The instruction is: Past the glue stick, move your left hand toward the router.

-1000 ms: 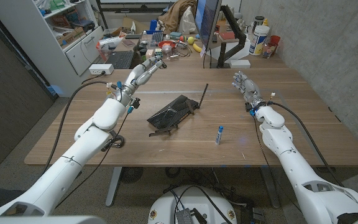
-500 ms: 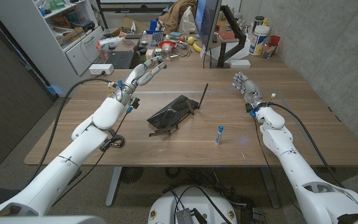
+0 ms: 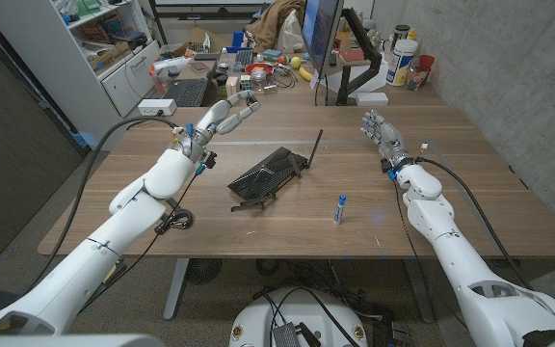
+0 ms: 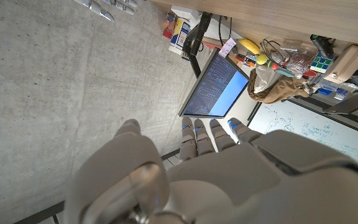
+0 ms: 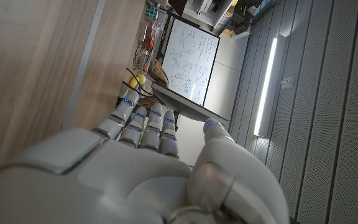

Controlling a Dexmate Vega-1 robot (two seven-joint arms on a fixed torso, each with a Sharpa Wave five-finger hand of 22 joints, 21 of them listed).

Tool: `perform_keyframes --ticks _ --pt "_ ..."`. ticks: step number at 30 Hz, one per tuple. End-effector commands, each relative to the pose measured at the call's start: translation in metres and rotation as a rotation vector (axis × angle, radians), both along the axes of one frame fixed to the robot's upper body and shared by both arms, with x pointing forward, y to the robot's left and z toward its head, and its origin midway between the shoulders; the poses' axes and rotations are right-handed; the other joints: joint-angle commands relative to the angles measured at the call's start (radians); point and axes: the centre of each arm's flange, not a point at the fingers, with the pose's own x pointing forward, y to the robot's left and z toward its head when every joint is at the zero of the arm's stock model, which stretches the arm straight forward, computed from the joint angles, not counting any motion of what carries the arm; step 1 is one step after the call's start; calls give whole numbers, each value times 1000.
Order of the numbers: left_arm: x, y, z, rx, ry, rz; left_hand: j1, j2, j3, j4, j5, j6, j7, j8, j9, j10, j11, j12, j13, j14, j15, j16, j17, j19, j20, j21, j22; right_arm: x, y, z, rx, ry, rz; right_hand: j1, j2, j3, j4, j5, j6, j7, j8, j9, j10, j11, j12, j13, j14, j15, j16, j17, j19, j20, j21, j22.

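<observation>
A black router [image 3: 267, 173] with one raised antenna lies mid-table in the head view. The small blue-capped glue stick [image 3: 339, 208] lies to its right, nearer the front edge. My left hand [image 3: 222, 115] is raised above the table, behind and left of the router, fingers spread and holding nothing; its palm [image 4: 185, 180] shows in the left wrist view. My right hand [image 3: 379, 130] hovers open over the right rear of the table, apart from both objects; the right wrist view shows its palm [image 5: 135, 168].
A monitor [image 3: 322, 39] on a stand rises at the table's back edge, beside bottles [image 3: 404, 56] at the back right. A cluttered desk and white shelving [image 3: 114, 58] stand behind on the left. A black cable [image 3: 123, 135] loops along my left arm.
My left hand has shifted slightly right and farther back, with its fingers spreading wider. The right hand, router and glue stick have not moved.
</observation>
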Motion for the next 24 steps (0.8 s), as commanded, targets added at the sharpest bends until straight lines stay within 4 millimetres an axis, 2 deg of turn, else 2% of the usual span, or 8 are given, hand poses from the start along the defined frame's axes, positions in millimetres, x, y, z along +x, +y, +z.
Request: perform_keyframes --ticks 1,24 --pt "0 -6 -1 89 -22 97 15 3 4 -7 -3 11 -4 4 4 8 1 2 3 9 -15 3 2 2 -1 6 1 0 -1 3 4 -7 -4 -8 0 2 -5 7 5 -3 -4 6 8 -4 -1 6 12 2 -2 3 12 -9 -2 2" --pt "8 -22 -15 210 -1 150 30 8 7 -15 -5 19 -14 1 4 14 -7 1 3 16 -20 3 2 2 17 7 1 -2 -2 4 12 -18 -15 -10 1 2 -7 7 8 -5 -4 6 11 -4 -2 6 15 2 -3 3 16 -8 -11 3"
